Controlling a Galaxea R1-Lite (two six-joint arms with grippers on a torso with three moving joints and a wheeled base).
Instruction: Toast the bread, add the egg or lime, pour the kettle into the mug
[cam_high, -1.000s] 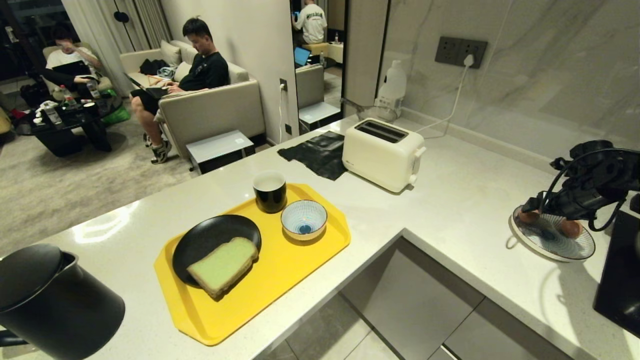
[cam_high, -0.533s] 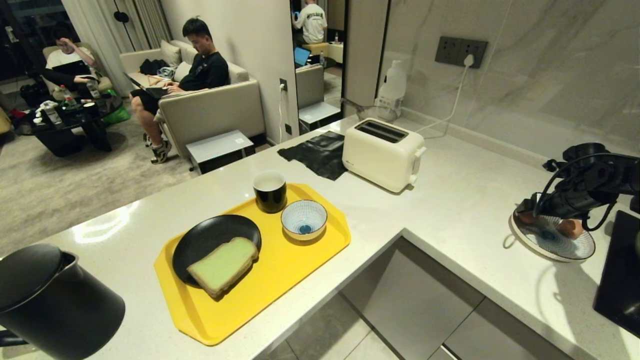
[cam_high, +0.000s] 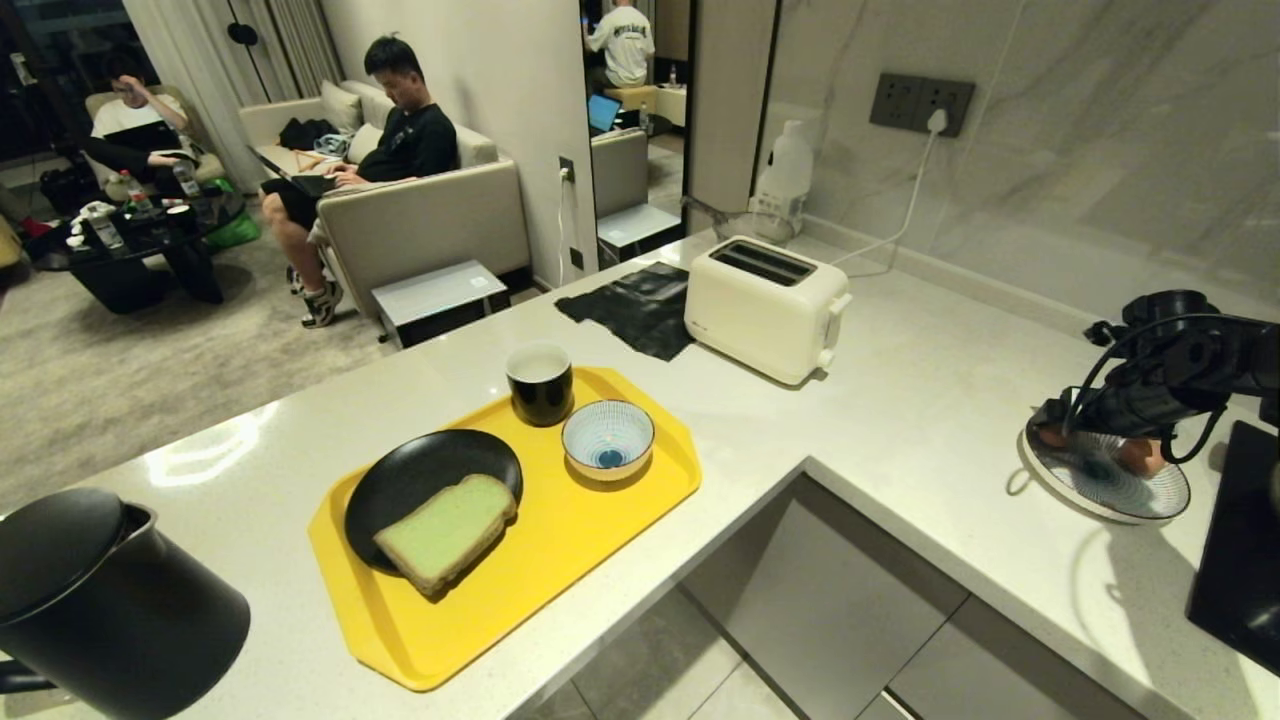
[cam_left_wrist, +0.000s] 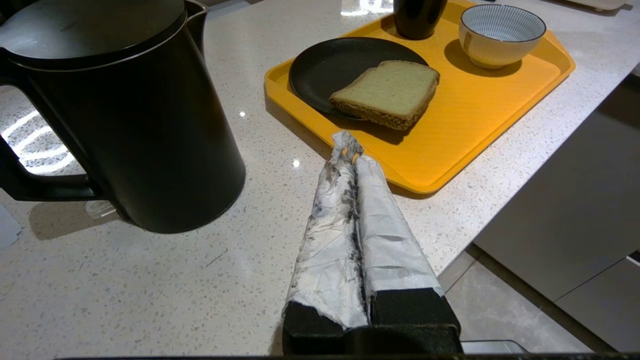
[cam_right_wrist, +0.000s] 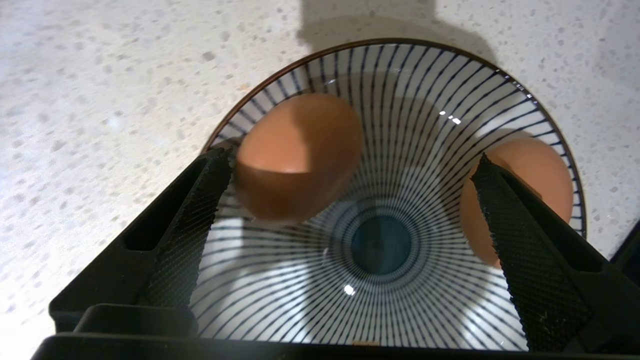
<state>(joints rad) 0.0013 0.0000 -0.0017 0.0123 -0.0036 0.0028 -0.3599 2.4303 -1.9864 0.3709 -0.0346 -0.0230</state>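
A: Yellow tray (cam_high: 640, 490), one, on the pale speckled surface (cam_high: 900, 400). Contents?

B: Black plate (cam_high: 420, 470) carrying the bread (cam_high: 447, 530), green face up, one corner overhanging the plate rim. Behind it the mug (cam_high: 540, 383), black outside, white inside. Just beside the mug, a small striped bowl (cam_high: 608, 438). All three stood apart from one another.

A: Kettle?

B: The kettle (cam_high: 90, 600), matte black, lid shut, stood off the tray at the near left corner of the surface. The left end effector (cam_left_wrist: 350, 155), fingers wrapped in white tape and pressed together, hung near it, tips toward the tray edge, gripping nothing.

A: Eggs?

B: Two, on a striped plate (cam_high: 1110, 490) far to the right, well apart from the tray. The egg (cam_right_wrist: 297, 155) lay close against one finger of the right end effector (cam_right_wrist: 350, 170); the second egg (cam_right_wrist: 525, 175) sat partly behind the other finger (cam_right_wrist: 520, 235). Jaws spread wide over the plate, nothing clamped; whether the finger touched the egg could not be told.

A: Obstructions and surroundings?

B: Cream toaster (cam_high: 765, 305), plugged in, slots empty, between tray and wall. Dark cloth (cam_high: 640, 305) beside it. Plastic bottle (cam_high: 785, 175) at the back. A dark block (cam_high: 1240, 540) just right of the striped plate. Persons seated beyond the surface, on a sofa (cam_high: 420, 215).
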